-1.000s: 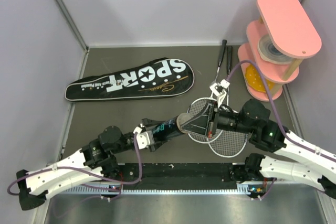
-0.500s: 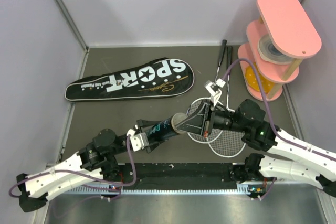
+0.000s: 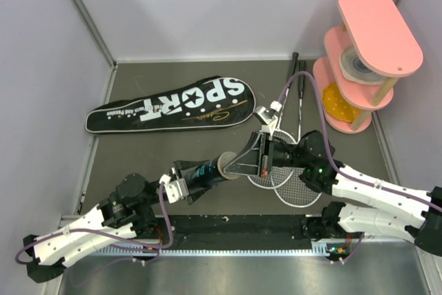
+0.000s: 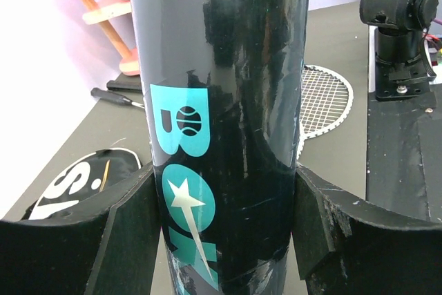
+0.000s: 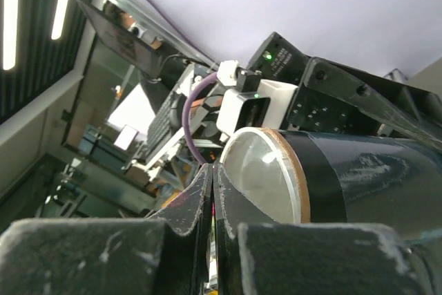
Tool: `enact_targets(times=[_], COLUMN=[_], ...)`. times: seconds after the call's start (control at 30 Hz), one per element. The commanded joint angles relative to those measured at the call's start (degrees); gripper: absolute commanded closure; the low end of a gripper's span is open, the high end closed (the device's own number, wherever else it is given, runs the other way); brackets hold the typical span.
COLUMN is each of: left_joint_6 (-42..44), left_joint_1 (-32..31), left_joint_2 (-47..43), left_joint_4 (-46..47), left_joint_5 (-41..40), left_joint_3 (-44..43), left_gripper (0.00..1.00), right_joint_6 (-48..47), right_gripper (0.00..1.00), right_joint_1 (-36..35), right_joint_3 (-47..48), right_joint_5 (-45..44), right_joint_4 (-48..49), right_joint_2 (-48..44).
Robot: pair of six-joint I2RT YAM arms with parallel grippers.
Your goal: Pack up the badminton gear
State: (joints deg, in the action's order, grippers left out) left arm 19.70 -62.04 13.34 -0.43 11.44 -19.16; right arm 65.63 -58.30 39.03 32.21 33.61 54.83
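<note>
Up and to the left of the long black shuttle tube with teal lettering (image 3: 209, 169), well apart from it, the black racket-shaped "SPORT" bag (image 3: 173, 105) lies flat on the dark bench (image 3: 152, 150). The left pincer (image 4: 224, 233) clamps the tube and holds it off the bench, probably to offer its clear lid (image 5: 262, 174) to the right pincer (image 5: 213, 184), whose fingers are pressed together just beside the rim. Two overlapped silver-framed rackets (image 3: 304, 191) lie beneath and to the right of that end, under the right arm, and the pink tiered stand (image 3: 376, 25) is farther right.

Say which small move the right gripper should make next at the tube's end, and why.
Probably opening the right gripper and moving it over the shuttle tube's end, to grip the clear cap. The left gripper clamps the tube, and the right one's shut fingers sit at the cap's rim; they don't hold it yet.
</note>
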Motion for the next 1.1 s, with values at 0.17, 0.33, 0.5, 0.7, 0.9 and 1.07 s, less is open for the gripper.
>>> enact_targets(times=[0.17,0.33,0.5,0.7,0.9,1.07], left_joint_6=[1.3,2.0,1.7,1.3,1.3,-1.2], left_joint_1=[-1.0,-1.0,-1.0,-1.0,-1.0,-0.9], left_joint_2=[-1.0,-0.5,0.8,3.4,4.5,6.2], left_joint_4=[12.9,11.1,11.1,10.6,10.6,11.6], left_joint_5=[7.1,4.8,3.1,0.4,-1.2,-3.5], left_joint_3=[-2.8,-3.5,-3.5,-4.0,-4.1,-4.8], left_gripper=[0.93,0.93,0.93,0.94,0.94,0.94], right_joint_6=[3.5,-3.7,-4.5,-14.7,-22.4,-24.4], right_gripper=[1.00,0.89,0.76,0.49,0.26,0.19], right_joint_1=[0.5,0.7,3.0,3.1,3.0,3.0], right_joint_3=[-2.7,2.2,2.3,11.2,10.7,4.9], right_joint_5=[1.2,-5.7,-2.5,-7.1,-17.1,-21.5], right_joint_4=[0.6,-19.5,-11.7,-23.7,-38.7,-44.9], right_joint_2=[11.3,5.2,-1.6,-10.8,-23.5,-31.4])
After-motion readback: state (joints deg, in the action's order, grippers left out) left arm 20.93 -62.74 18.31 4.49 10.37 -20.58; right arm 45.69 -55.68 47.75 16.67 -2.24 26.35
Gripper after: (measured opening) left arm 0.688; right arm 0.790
